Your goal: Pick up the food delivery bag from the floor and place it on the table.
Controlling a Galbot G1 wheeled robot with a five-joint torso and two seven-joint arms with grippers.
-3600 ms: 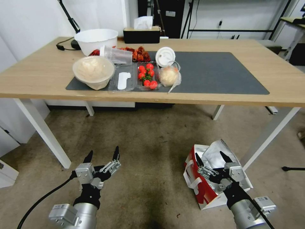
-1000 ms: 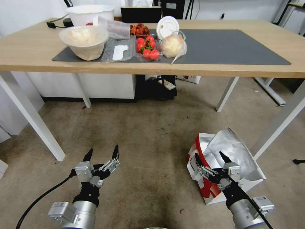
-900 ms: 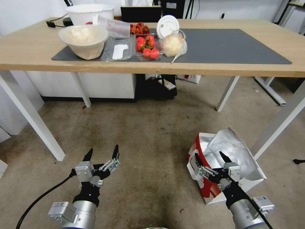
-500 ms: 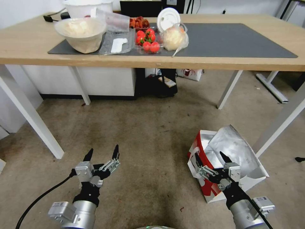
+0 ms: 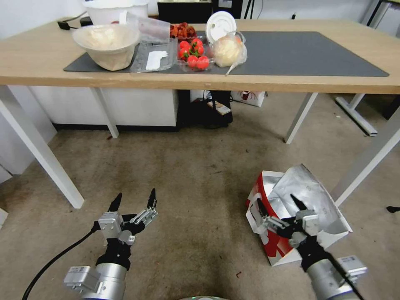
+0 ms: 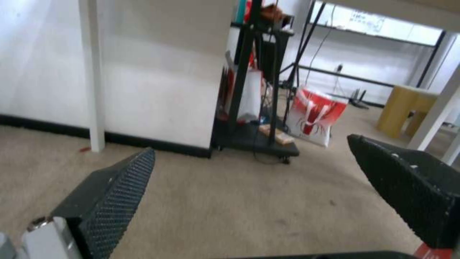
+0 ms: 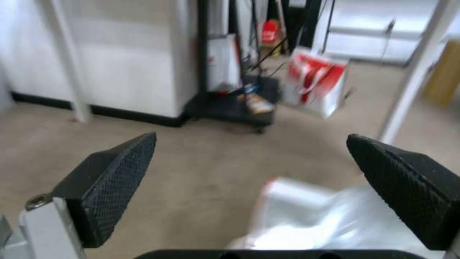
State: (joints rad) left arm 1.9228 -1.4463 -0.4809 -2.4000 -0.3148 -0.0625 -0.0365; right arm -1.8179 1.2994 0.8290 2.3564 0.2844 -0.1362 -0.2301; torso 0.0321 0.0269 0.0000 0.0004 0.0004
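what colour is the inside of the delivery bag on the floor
Silver foil inside the food delivery bag; clearest in the head view.

Bag (image 5: 310, 196) on floor (image 5: 200, 166), front-right of table (image 5: 41, 62).

Right gripper (image 5: 280, 205) hides part of food delivery bag (image 5: 310, 196).

Pretty even, bright indoor light in the head view, soft shadow under the tabletop (image 5: 200, 81); straight lines bow near the edges; right wrist view's smeared with motion blur, left wrist's slightly soft.
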